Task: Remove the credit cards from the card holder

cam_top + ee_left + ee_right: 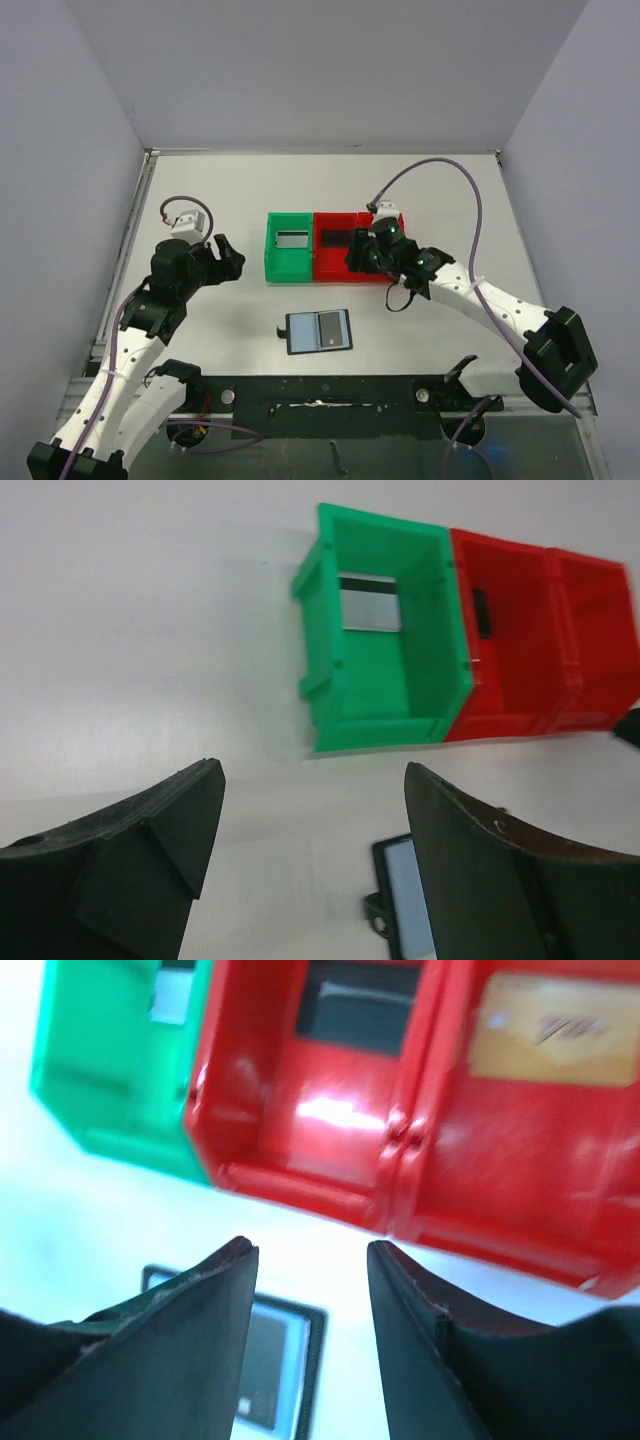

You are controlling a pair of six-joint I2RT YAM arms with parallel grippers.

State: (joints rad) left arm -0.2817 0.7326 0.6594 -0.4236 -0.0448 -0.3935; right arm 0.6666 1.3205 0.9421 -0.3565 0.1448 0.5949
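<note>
Right gripper [310, 1260], its two black fingers parted and pinching nothing, hangs at the red end of a row of three plastic bins, while the left gripper [315, 780] stands spread wide and empty over the white table [200, 190], off to the left of the row. All three credit cards lie outside the card holder [320, 331], one to a bin. The greyish card [370, 605] rests flat on the floor of the green bin [285, 266], toward its far wall. The black card [355, 1015] sits at the far end of the middle red bin [300, 1140]. The tan-gold card [555, 1030] lies in the right-hand red bin [520, 1160], in plain sight of the right wrist camera but hidden beneath the arm in the overhead view. The bins stand side by side and touching, green on the left and the two red ones to its right. The card holder lies unfolded and flat on the table, apart from the bins on their near side and roughly level with the seam between green and red. Its blue-grey glossy pockets face up, one panel lighter than the other, and its little closure tab [281, 331] juts from the left edge. From the right wrist camera the holder shows between and below the parted fingers; from the left wrist camera only its left corner and tab peek out from behind the right-hand finger [500, 880]. Neither gripper touches the holder, a card or a bin.
</note>
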